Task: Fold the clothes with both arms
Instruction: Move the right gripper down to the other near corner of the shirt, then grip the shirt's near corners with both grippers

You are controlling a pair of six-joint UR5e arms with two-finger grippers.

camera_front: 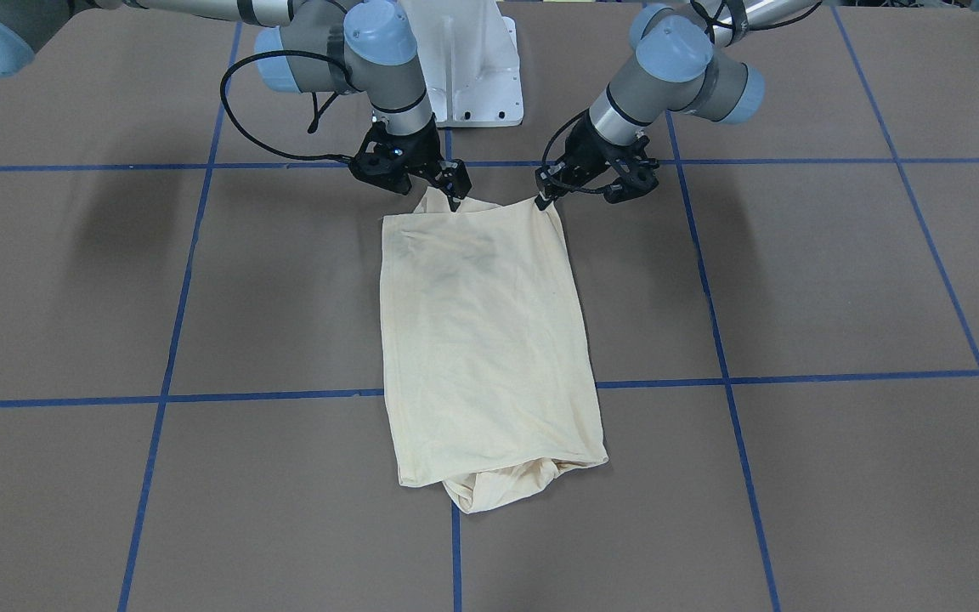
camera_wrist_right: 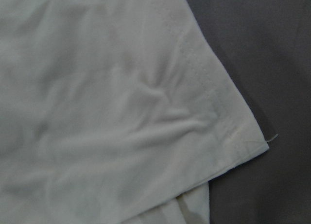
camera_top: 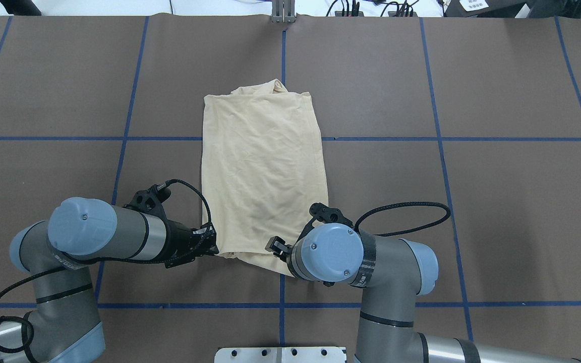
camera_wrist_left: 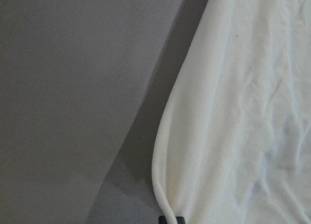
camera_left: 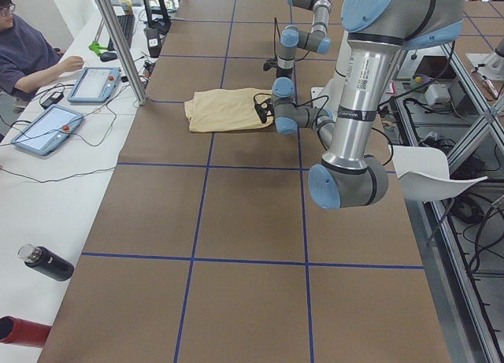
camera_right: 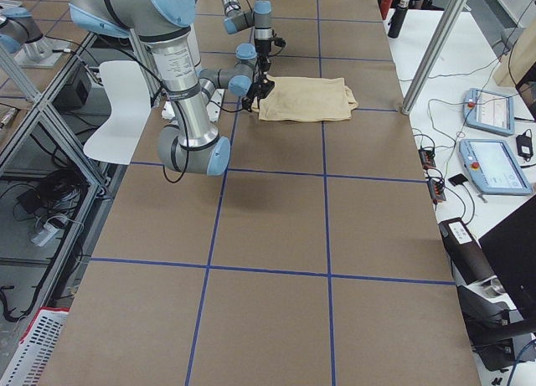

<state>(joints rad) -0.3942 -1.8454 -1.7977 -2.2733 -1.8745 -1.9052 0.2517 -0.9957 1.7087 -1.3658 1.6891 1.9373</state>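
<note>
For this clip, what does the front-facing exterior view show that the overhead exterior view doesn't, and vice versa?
Front-facing only: the left end effector plainly gripping a tented corner of the shirt; overhead, its fingers cover most of it. Overhead only: black cables beyond the far edge of the table. Both: the shirt folded into a long strip on the brown, blue-taped table, bunched fabric poking from its far end, and the right end effector at the other near corner.

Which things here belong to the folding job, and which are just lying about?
Job: pale cream-yellow knit shirt; left arm's black two-finger gripper; right arm's black two-finger gripper.
Lying about: grey-blue control tablets; black bottle; white plastic chair; white mesh basket.
</note>
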